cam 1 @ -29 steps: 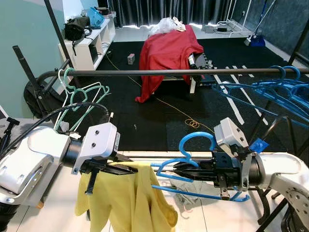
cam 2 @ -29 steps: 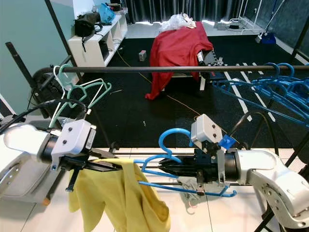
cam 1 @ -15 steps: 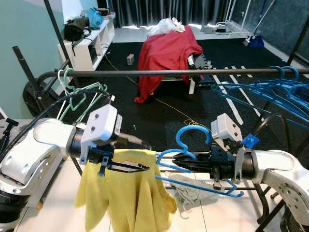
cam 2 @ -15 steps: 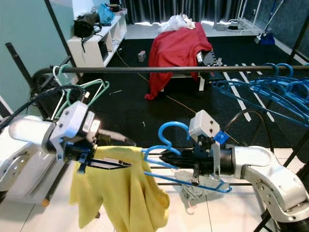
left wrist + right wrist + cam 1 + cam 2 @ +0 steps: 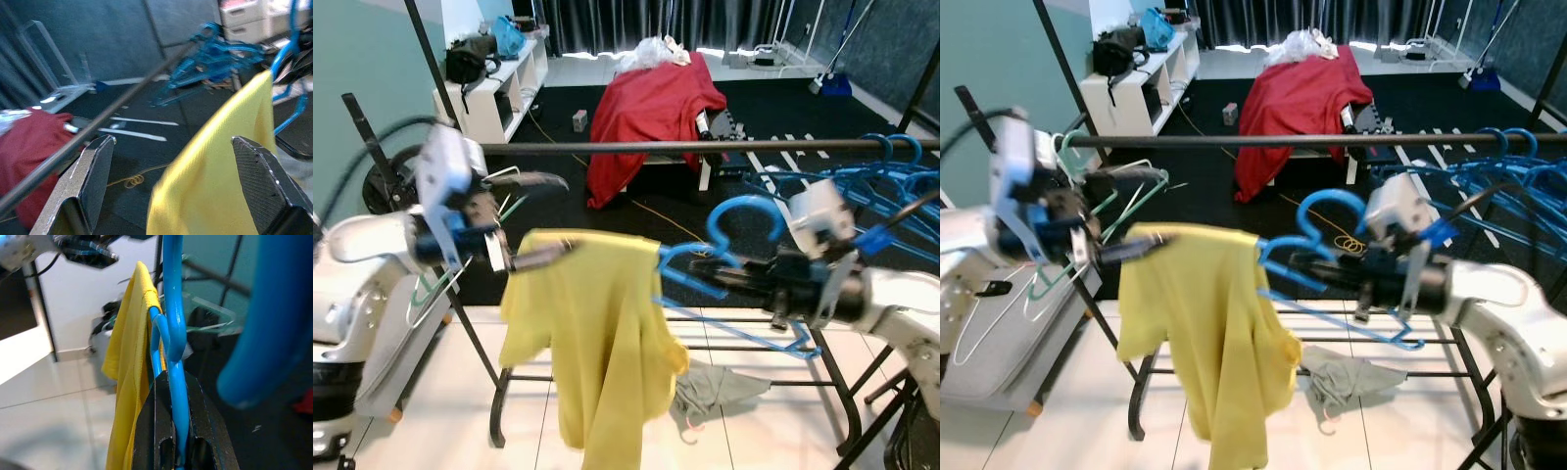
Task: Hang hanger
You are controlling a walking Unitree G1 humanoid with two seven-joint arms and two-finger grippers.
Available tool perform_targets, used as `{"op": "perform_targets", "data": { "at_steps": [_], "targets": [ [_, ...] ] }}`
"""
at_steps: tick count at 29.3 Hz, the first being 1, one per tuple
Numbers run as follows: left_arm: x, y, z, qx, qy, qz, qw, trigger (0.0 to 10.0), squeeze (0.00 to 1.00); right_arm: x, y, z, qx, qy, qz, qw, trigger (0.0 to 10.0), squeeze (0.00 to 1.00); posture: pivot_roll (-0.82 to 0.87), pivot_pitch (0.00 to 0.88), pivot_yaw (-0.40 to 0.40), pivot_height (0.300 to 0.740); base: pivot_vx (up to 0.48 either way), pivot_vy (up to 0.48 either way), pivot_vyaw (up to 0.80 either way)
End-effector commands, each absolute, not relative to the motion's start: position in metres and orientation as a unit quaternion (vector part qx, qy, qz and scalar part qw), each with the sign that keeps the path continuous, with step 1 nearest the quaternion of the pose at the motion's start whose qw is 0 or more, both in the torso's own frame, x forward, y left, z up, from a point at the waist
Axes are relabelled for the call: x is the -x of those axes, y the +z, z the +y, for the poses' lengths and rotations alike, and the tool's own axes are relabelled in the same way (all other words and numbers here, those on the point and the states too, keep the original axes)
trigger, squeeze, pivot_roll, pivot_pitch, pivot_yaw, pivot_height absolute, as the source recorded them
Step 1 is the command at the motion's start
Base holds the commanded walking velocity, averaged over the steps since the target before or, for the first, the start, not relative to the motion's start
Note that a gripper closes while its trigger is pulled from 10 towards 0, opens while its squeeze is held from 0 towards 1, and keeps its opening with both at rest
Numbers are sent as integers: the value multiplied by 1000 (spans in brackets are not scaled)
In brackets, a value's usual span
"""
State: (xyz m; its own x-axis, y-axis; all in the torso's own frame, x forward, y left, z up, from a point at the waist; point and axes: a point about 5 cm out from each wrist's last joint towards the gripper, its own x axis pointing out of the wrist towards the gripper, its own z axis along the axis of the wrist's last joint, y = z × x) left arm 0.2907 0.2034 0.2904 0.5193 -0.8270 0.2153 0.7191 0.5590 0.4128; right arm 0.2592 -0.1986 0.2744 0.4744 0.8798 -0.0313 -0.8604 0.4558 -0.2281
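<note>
A yellow shirt (image 5: 597,333) hangs on a blue hanger (image 5: 744,211), held up just below the black rail (image 5: 705,146). My right gripper (image 5: 703,279) is shut on the hanger's neck under the hook; the right wrist view shows the fingers (image 5: 161,431) clamped on the blue hanger (image 5: 172,323). My left gripper (image 5: 566,213) is at the shirt's left shoulder and stands wide open. One finger is above the cloth and the other at its edge. In the left wrist view the yellow shirt (image 5: 220,166) lies between the spread fingers (image 5: 95,171).
Several blue hangers (image 5: 867,176) crowd the rail's right end, and pale green and white hangers (image 5: 1087,166) its left end. A grey cloth (image 5: 715,387) lies on the floor by the rack's lower bars. A red-draped bench (image 5: 651,103) and a white shelf (image 5: 499,88) stand behind.
The right arm alone has lifted the hanger and shirt a little, up toward the rail. The left gripper's fingers have spread wide apart.
</note>
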Motion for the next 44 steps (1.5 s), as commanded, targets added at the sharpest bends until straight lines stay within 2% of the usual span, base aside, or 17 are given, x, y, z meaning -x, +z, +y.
{"op": "perform_targets", "data": {
  "at_steps": [1, 5, 10, 12, 18, 20, 22, 24, 27, 38, 41, 44],
  "targets": [
    [-291, 289, 207, -117, -441, -205, 866, 10000, 0, -259, 282, -200, 104, 512, -67, 850, 0, 0, -160, 0, 42, 740, 0, 0, 0],
    [-279, 282, 206, -61, -487, -208, 846, 10000, 0, -260, 292, -205, 118, 506, -78, 851, 0, 0, -159, 0, 38, 740, 0, 0, 0],
    [-280, 271, 201, -56, -497, -189, 845, 10000, 0, -260, 299, -205, 118, 510, -93, 847, 0, 0, -158, 0, 39, 740, 0, 0, 0],
    [-282, 258, 190, -52, -510, -171, 842, 10000, 0, -258, 304, -203, 115, 513, -105, 844, 0, 0, -162, 0, 41, 740, 0, 0, 0],
    [-285, 249, 182, -52, -512, -160, 842, 10000, 0, -256, 308, -203, 112, 517, -112, 841, 0, 0, -167, 0, 42, 740, 0, 0, 0],
    [-291, 245, 179, -52, -493, -157, 854, 10000, 0, -255, 310, -203, 109, 520, -116, 839, 0, 0, -169, 0, 43, 740, 0, 0, 0],
    [-291, 245, 179, -52, -493, -157, 854, 10000, 0, -255, 310, -203, 109, 520, -116, 839, 0, 0, -169, 0, 43, 740, 0, 0, 0],
    [-295, 245, 181, -54, -477, -159, 863, 10000, 0, -254, 310, -204, 108, 521, -116, 839, 0, 0, -169, 0, 43, 740, 0, 0, 0],
    [-294, 254, 206, -53, -443, -171, 878, 10000, 0, -255, 309, -207, 108, 516, -113, 842, 0, 0, -168, 0, 44, 740, 0, 0, 0],
    [-283, 271, 225, -23, -420, -218, 880, 10000, 0, -256, 307, -208, 105, 518, -108, 842, 0, 0, -159, 0, 37, 740, 0, 0, 0],
    [-280, 262, 219, -12, -431, -213, 877, 10000, 0, -255, 306, -207, 100, 522, -108, 840, 0, 0, -159, 0, 33, 740, 0, 0, 0],
    [-277, 244, 194, -4, -478, -184, 859, 10000, 0, -253, 307, -204, 98, 527, -110, 837, 0, 0, -165, 0, 33, 740, 0, 0, 0]
  ]
}}
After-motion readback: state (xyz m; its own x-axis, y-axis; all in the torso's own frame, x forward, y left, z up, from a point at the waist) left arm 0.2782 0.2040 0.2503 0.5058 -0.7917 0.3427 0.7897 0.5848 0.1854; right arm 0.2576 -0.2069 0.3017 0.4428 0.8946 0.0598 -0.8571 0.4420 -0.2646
